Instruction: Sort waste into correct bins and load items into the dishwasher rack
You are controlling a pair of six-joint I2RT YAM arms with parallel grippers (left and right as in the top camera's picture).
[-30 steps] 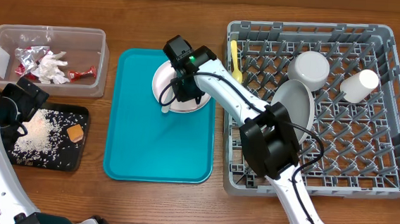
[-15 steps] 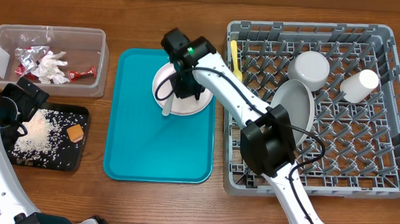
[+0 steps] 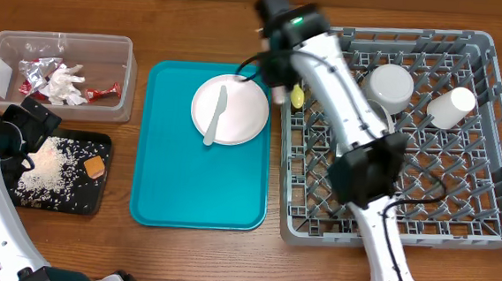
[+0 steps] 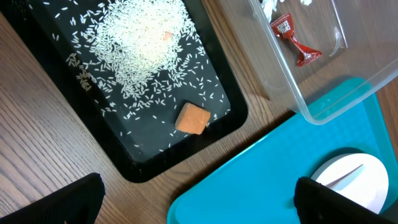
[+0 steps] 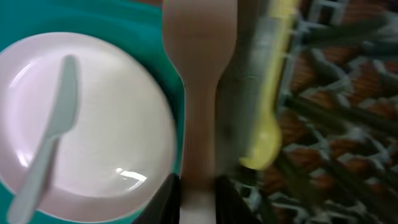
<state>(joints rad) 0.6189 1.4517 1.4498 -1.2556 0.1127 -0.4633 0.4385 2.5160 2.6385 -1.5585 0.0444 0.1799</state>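
Right wrist view: blurred throughout. The right tool shows only as two dark stubs at the bottom edge, clamped on the narrow end of a pale pink utensil. Whether this is a fork or a spoon cannot be told, and its wide end is cut off at the top.

Overhead view: the right arm lies across the left half of the rack, hiding the cells beneath it, with its wrist above the right edge of the teal tray.

- The plate sits in the tray's upper right part, with a pale knife lying on it.
- The yellow spoon lies in the rack, just right of the tray.
- The clear tub, holding the wrappers and napkin, stands left of the tray.
- The black tray lies left of the tray, carrying the rice and orange cube.

The left tool has its jaws wide apart and holds nothing. Only the tips show, in the bottom corners of the left wrist view. The left arm is cut off at the overhead view's left edge.
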